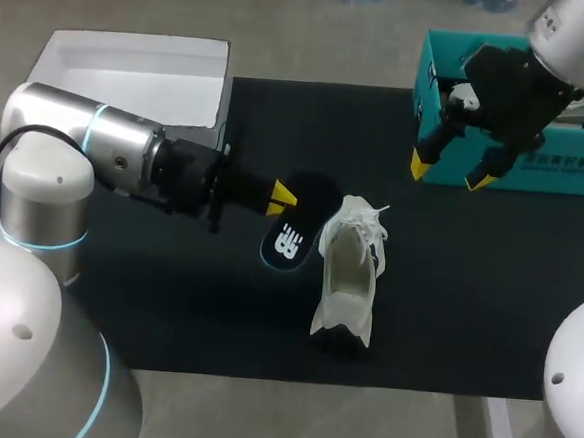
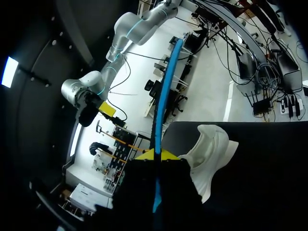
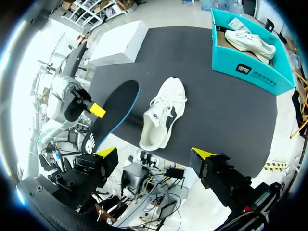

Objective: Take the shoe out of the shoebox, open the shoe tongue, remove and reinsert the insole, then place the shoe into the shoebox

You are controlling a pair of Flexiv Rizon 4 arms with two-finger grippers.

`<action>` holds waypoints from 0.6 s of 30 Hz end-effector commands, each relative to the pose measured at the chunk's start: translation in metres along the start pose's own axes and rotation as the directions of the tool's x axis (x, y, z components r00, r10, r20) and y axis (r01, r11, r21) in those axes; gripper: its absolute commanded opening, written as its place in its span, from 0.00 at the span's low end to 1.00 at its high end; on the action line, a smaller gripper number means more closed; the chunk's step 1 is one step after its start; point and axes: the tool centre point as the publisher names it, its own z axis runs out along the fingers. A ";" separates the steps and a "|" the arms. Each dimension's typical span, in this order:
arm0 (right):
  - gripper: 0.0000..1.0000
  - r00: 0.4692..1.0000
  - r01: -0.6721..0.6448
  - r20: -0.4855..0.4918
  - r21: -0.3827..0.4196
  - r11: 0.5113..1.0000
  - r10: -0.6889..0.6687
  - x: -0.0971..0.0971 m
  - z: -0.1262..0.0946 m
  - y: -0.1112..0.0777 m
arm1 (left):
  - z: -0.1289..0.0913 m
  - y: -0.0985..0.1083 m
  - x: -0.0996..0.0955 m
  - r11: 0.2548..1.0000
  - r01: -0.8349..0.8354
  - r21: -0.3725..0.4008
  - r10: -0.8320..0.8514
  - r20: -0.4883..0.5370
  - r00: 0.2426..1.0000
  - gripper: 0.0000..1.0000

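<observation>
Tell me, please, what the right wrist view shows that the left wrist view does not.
Only the right wrist view shows the teal shoebox with a second shoe inside, the white box, the right gripper open, and the insole seen flat. Only the left wrist view shows that insole edge-on, clamped in the left gripper. Both show the white shoe, the insole and the black mat.
</observation>
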 end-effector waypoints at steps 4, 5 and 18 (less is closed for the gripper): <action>1.00 0.999 0.017 -0.035 -0.025 1.000 -0.018 -0.013 0.008 -0.008 | 0.002 0.000 0.000 1.000 0.000 0.002 0.000 -0.006 1.000 0.00; 1.00 0.999 0.014 -0.033 -0.026 1.000 -0.015 -0.014 0.008 -0.008 | 0.002 0.000 0.000 1.000 0.000 0.001 0.000 -0.006 1.000 0.00; 1.00 0.999 0.042 0.023 -0.043 0.998 -0.041 -0.034 -0.007 -0.010 | 0.001 0.001 0.000 1.000 0.004 0.000 -0.004 -0.009 1.000 0.00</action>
